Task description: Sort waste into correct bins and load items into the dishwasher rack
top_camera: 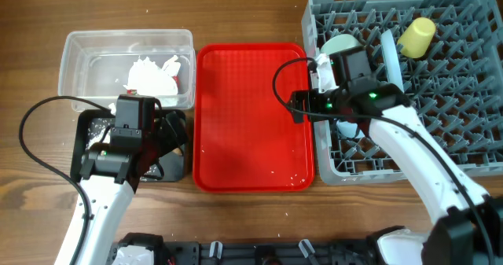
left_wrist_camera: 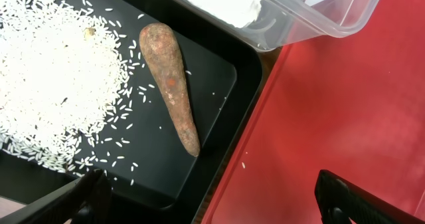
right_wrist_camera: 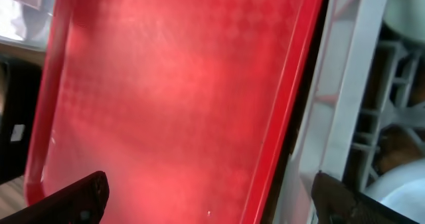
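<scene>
Left claw [left_wrist_camera: 212, 194] spread, one sausage [left_wrist_camera: 171, 84], one black bin [left_wrist_camera: 216, 84], one clear bin [left_wrist_camera: 319, 14]

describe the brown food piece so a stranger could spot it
Find the red tray; against its left edge, beside the clear tub, sits the shallow black tub. In it lies the brown food piece, a long tapered stick next to the heap of white rice, the only large brown thing there.

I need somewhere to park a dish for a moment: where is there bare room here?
The red tray, between the clear tub, black tub and dishwasher rack, is almost bare. Crowded: the black tub holds rice and a sausage piece, the clear one tissue, the rack's left side dishes.
</scene>
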Motion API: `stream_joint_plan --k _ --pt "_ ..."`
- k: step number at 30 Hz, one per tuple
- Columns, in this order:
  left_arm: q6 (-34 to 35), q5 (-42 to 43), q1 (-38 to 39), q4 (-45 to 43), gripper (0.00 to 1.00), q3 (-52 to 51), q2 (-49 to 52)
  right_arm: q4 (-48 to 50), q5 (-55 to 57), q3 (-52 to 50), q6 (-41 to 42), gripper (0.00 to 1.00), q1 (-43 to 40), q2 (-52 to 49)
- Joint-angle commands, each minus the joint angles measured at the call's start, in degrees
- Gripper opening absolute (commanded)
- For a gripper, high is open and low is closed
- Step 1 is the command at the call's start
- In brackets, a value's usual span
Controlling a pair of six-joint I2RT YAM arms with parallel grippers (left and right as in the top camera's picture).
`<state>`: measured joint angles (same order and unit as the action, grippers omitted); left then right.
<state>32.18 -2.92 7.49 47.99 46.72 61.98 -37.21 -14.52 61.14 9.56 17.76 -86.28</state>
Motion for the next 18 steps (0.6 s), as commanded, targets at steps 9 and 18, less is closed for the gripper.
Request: stream_joint_plan --k 9,18 --pt "-0.3 0.5 -0.4 0.0 1.00 0.0 0.1 8.9 0.6 0.3 -0.4 1.00 0.4 11.2" --pt "-0.3 0.5 -0.4 0.0 1.00 0.0 0.1 23.1 6.0 0.2 -4.3 1.00 0.3 42.4"
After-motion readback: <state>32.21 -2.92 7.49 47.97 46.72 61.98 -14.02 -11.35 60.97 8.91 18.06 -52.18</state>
